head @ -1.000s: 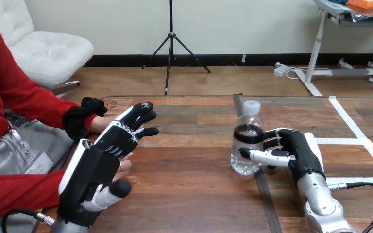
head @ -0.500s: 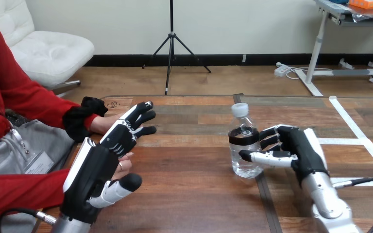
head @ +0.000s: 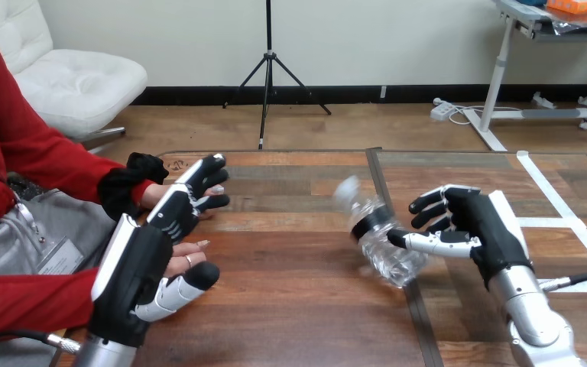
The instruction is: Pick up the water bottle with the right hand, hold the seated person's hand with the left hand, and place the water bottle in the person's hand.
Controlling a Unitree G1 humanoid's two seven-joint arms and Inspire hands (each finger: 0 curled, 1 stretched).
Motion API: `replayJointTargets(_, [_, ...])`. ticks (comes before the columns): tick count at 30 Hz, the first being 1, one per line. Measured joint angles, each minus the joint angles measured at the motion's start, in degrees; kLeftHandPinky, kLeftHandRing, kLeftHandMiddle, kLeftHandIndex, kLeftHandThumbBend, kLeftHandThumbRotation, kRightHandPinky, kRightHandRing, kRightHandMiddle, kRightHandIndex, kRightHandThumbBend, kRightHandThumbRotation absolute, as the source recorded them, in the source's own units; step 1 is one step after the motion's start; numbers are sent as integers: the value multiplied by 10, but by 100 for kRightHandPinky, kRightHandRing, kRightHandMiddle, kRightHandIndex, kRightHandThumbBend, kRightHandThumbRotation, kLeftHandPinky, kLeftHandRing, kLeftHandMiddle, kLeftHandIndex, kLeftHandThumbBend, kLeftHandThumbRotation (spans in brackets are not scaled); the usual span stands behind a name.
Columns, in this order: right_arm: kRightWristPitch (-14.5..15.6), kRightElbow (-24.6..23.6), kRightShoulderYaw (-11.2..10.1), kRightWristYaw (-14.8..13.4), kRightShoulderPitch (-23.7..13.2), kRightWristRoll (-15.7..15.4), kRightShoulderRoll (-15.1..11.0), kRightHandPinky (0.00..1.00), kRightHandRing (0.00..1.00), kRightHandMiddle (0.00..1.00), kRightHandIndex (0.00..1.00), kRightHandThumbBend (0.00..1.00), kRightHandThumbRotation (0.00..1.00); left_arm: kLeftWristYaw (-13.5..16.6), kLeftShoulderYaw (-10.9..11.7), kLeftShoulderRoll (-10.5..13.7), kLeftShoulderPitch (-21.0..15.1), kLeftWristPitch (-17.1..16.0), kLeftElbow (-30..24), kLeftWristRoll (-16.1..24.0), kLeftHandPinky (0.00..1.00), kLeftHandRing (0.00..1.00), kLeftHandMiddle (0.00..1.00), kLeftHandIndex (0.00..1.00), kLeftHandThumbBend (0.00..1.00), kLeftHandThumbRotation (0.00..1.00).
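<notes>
The water bottle (head: 378,241) is near the middle of the table (head: 290,306), tipped over with its cap toward 10 o'clock and its base toward 4 o'clock. I cannot tell whether the base rests on the wood. The right robot hand (head: 478,225) sits at the bottle's 3 o'clock with its fingers apart and short of the plastic. Only the thumb tip meets the bottle's side, which likely explains the lean (a nudge, I judge, not a grip). Well apart at 9 o'clock, the left robot hand (head: 141,267) hovers over the person's nearer hand (head: 187,256), fingers straight toward 1 o'clock and thumb out, not closed round it. It is held well above the table, steadying nothing.
</notes>
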Motion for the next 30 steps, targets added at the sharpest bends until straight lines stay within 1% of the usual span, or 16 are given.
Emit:
replayJointTargets(3, [0, -17, 2, 7, 7, 0, -3, 32, 39, 47, 47, 91, 0, 20, -4, 6, -2, -8, 3, 19, 78, 90, 92, 92, 100, 81])
replayJointTargets(11, [0, -52, 5, 29, 24, 1, -10, 32, 39, 46, 47, 92, 0, 67, -10, 18, -6, -23, 7, 60, 76, 89, 92, 92, 100, 81])
replayJointTargets(18, [2, -89, 5, 44, 43, 1, -10, 32, 39, 45, 47, 93, 0, 103, -19, 28, -8, -24, 7, 84, 77, 89, 92, 92, 100, 79])
replayJointTargets(21, [4, -106, 6, 48, 51, 1, -11, 34, 40, 45, 46, 93, 0, 118, -23, 33, -8, -24, 7, 94, 77, 90, 92, 92, 100, 79])
replayJointTargets(24, [9, -123, 6, 49, 59, 0, -11, 35, 40, 45, 46, 94, 0, 129, -28, 39, -8, -21, 7, 102, 78, 90, 92, 92, 100, 78])
replayJointTargets(30, [21, -152, 6, 52, 72, -1, -11, 36, 40, 44, 46, 94, 0, 140, -35, 50, -8, -9, 7, 102, 79, 90, 92, 92, 100, 77])
